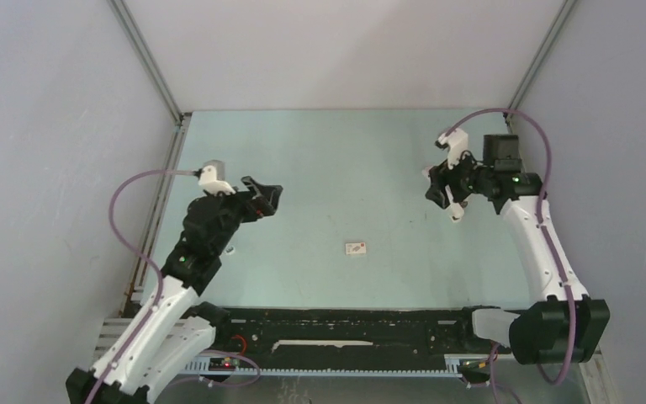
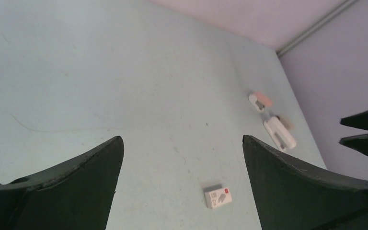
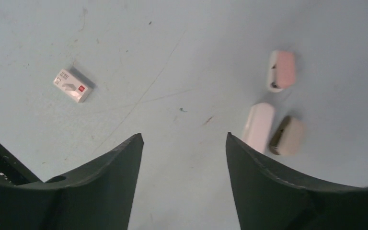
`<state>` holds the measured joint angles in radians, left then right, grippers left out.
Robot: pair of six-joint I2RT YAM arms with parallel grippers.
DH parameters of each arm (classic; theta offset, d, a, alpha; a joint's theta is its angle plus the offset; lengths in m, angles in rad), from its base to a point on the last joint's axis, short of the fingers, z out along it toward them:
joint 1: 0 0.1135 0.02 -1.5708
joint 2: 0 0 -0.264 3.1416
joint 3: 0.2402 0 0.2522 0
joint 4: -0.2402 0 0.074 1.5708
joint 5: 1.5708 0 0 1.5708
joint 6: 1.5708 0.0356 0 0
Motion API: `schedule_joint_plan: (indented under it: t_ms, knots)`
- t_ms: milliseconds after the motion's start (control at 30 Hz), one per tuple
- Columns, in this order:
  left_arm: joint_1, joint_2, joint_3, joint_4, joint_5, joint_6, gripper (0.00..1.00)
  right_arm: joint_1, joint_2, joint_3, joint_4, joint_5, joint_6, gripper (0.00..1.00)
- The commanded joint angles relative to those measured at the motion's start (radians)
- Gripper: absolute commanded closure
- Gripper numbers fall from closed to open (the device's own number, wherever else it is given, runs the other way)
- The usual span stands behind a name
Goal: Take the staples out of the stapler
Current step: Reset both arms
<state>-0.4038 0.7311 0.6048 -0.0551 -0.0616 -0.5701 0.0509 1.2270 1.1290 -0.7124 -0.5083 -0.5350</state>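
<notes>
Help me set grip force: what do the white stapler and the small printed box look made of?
The stapler looks like smooth white plastic, faintly glossy: rounded moulded edges, even colour. The printed box looks like thin matt cardboard: crisp folded corners, grey and red print on its face. Both are guesses from looks alone.

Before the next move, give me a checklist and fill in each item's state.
1. Left gripper open, empty: ok.
2. Right gripper open, empty: ok.
3. Stapler in view, lying free: ok.
4. Stapler held by a gripper: not ok, neither touches it.
5. Staples seen: cannot tell.
6. Box apart from Stapler: ok.
</notes>
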Motion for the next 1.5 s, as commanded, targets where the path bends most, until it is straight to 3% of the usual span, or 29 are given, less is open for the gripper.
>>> schedule_joint_plan:
  t_ms: [0,67,167,533,900,1467]
  knots:
    - [0.076,-0.087,0.038,-0.066,0.002,0.055,0.00,-0.101,-0.038,0.126,-0.094,-0.113,-0.043,0.20]
    - [0.111,-0.097,0.070,-0.094,0.037,0.062,0.00,-0.137,-0.041,0.172,-0.117,-0.136,-0.045,0.08]
    - [0.153,-0.099,0.121,-0.131,0.099,0.065,0.00,-0.160,-0.045,0.242,-0.151,-0.128,-0.053,0.01]
    - [0.250,-0.131,0.263,-0.218,0.199,0.062,0.00,-0.219,-0.027,0.421,-0.240,-0.252,0.038,0.00]
    - [0.294,-0.144,0.335,-0.276,0.247,0.079,0.00,-0.351,0.007,0.451,-0.138,-0.610,0.309,0.00]
    - [0.314,-0.150,0.308,-0.280,0.272,0.070,0.00,-0.358,0.002,0.424,-0.098,-0.625,0.366,0.00]
